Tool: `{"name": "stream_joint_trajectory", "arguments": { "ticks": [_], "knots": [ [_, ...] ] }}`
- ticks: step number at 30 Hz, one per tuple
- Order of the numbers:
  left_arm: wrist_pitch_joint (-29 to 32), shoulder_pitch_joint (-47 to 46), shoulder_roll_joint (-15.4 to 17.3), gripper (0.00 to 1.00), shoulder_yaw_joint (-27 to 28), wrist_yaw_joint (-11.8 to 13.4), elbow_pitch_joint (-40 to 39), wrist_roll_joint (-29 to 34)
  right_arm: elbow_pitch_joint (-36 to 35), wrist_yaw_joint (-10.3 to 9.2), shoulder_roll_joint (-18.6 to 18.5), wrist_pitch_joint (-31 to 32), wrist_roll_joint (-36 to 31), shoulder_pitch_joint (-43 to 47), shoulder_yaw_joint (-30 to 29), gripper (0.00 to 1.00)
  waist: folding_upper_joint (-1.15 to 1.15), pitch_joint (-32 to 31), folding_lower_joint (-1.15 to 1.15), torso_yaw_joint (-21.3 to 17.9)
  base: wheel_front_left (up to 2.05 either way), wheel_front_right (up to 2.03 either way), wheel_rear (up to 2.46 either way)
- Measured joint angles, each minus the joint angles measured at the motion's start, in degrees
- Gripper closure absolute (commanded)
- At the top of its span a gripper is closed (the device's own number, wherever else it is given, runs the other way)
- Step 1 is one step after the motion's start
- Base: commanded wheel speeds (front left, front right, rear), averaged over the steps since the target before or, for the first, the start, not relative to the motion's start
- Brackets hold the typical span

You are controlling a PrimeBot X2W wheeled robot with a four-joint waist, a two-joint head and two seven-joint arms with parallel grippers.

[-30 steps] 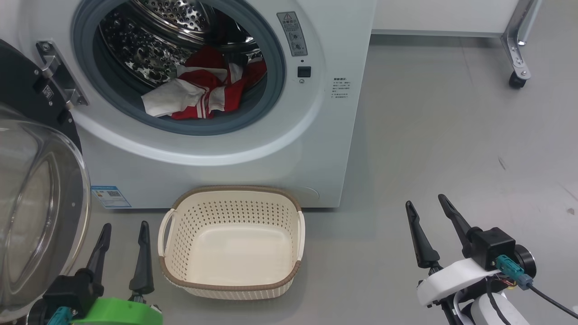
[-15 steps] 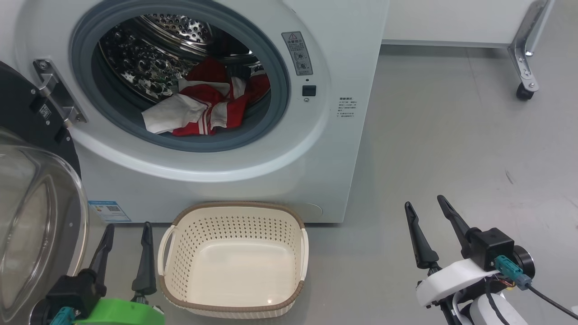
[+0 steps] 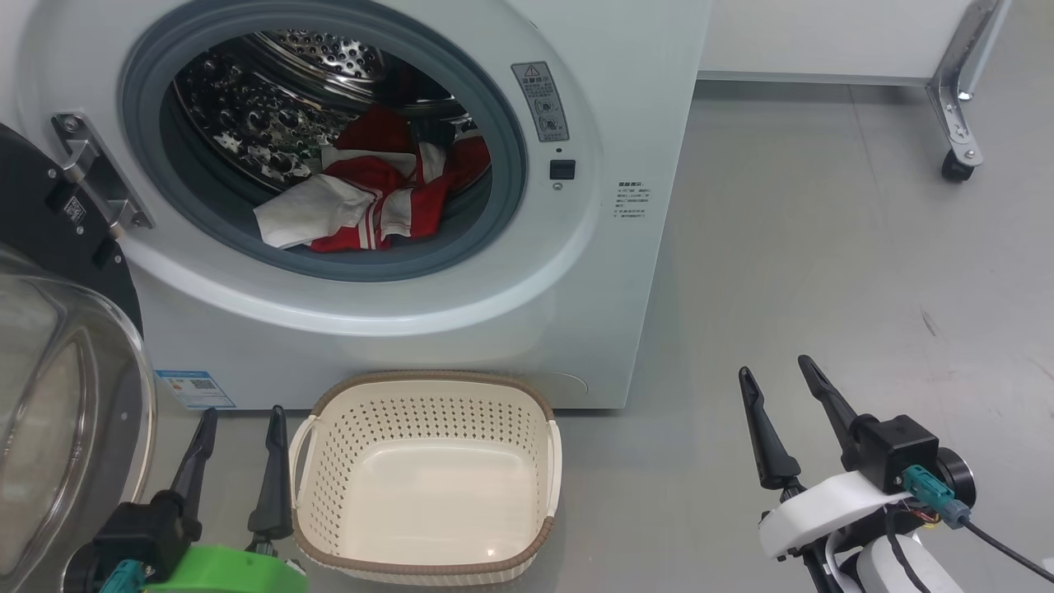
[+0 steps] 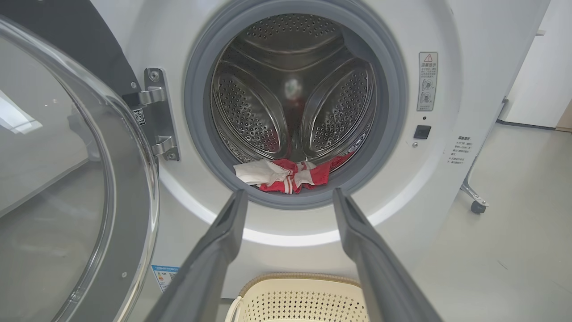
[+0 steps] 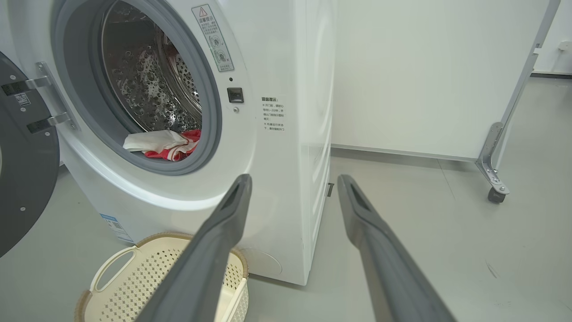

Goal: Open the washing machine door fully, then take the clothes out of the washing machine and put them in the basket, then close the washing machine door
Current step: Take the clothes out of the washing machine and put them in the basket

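Currently the washing machine [image 3: 626, 123] takes up most of the head view: a white front-loader standing on the grey floor [image 3: 823, 288], its steel drum [image 3: 247, 123] exposed inside the grey gasket [image 3: 509, 156]. The washing machine door [image 3: 49, 395] is swung open to the robot's left on a metal hinge [image 3: 90, 169], glass bowl bulging toward the camera, black rim behind it. The basket [image 3: 428, 416] sits on the floor just in front of the machine, below the opening, upright, pale bottom in full view. The clothes [image 3: 362, 175] lie in a heap at the bottom front of the drum: red fabric w/ white stripes, plus a white cloth piece [image 3: 300, 216] on the heap's left side, its edge reaching the gasket lip. The left end effector [image 3: 244, 414] hovers low, btw the door & the basket's left handle, fingers spread apart & holding nothing; in the left wrist view they point at the drum opening, w/ the clothes just past their tips. The right end effector [image 3: 775, 366] hangs over the floor well to the right of the machine, jaws also apart, nothing gripped. Small items: blue label sticker [image 3: 193, 389] low on the machine front, warning label [image 3: 539, 103] & black latch slot [image 3: 561, 170] right of the opening, caster wheel [image 3: 953, 167] at far right.
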Motion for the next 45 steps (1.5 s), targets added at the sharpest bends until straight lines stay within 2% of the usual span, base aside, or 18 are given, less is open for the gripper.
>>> {"name": "stream_joint_trajectory", "arguments": {
  "ticks": [28,37,45],
  "knots": [
    [0.0,0.0,0.1,0.0,-0.1,0.0,-0.5,0.4,-0.2,0.29,0.4,0.0,0.0,-0.1,0.0,0.0,0.0,0.8,0.0,-0.4,0.0,0.0,0.0],
    [0.1,-0.1,0.6,0.0,0.5,0.1,-2.2,0.4,-1.1,0.62,0.5,0.0,0.0,-0.9,0.3,0.0,0.0,3.8,0.0,-2.1,0.0,0.0,0.0],
    [3.7,-3.6,3.5,0.0,3.0,2.4,-3.2,1.7,-2.5,0.69,1.1,0.0,0.0,-1.5,0.7,0.0,0.0,9.0,0.0,-5.2,0.0,0.0,0.0]
  ]
}}
